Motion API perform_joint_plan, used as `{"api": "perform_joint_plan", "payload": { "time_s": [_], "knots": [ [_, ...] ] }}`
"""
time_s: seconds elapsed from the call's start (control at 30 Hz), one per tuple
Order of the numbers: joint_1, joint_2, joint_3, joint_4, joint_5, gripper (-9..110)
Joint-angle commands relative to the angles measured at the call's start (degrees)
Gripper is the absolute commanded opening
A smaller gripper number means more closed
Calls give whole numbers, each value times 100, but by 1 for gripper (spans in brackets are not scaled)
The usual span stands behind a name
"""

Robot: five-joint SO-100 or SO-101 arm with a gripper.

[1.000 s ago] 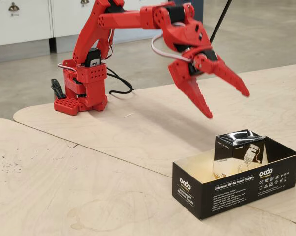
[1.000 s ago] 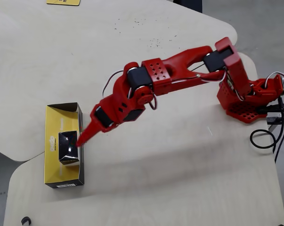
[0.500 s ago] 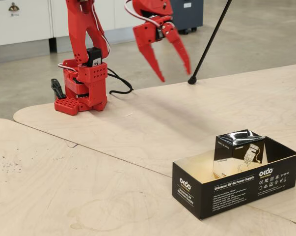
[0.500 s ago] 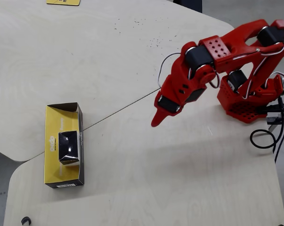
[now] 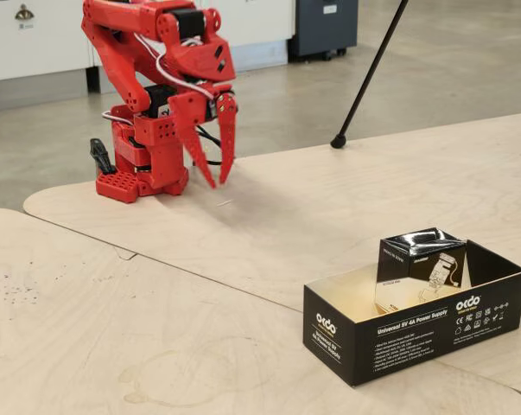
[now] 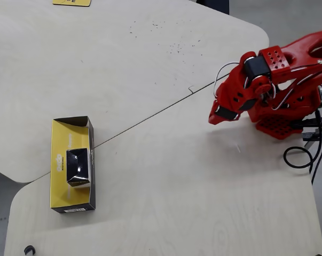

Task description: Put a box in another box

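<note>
Small carton (image 5: 418,270): black above, white below; stood upright inside the long black box (image 5: 416,330), toward its right half in the fixed view, seen centred lengthwise from overhead (image 6: 78,166).

Long box: set on the wooden table (image 5: 156,328), cream interior exposed.

Claw (image 5: 215,180): empty, fingers slightly parted, pointed down close to the arm's base (image 5: 143,164), well apart from both boxes.

Progress: placement judged complete; nothing visibly left to be done.

"Universal 5V 4A Power Supply", "okdo" logos on long black box (image 5: 416,333)
</note>
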Motion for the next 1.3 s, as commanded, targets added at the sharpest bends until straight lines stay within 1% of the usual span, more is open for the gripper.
{"api": "perform_joint_plan", "payload": {
  "time_s": [0.0,0.13,0.27,0.6,0.7,1.27],
  "knots": [
    [246,1248,694,229,-396,-1],
    [448,2347,1266,624,-598,-1],
    [668,3059,1635,773,-756,-1],
    [624,3085,1811,738,-1028,-1],
    [624,3085,1811,861,-1389,-1],
    [624,3085,1811,861,-1389,0]
  ]
}}
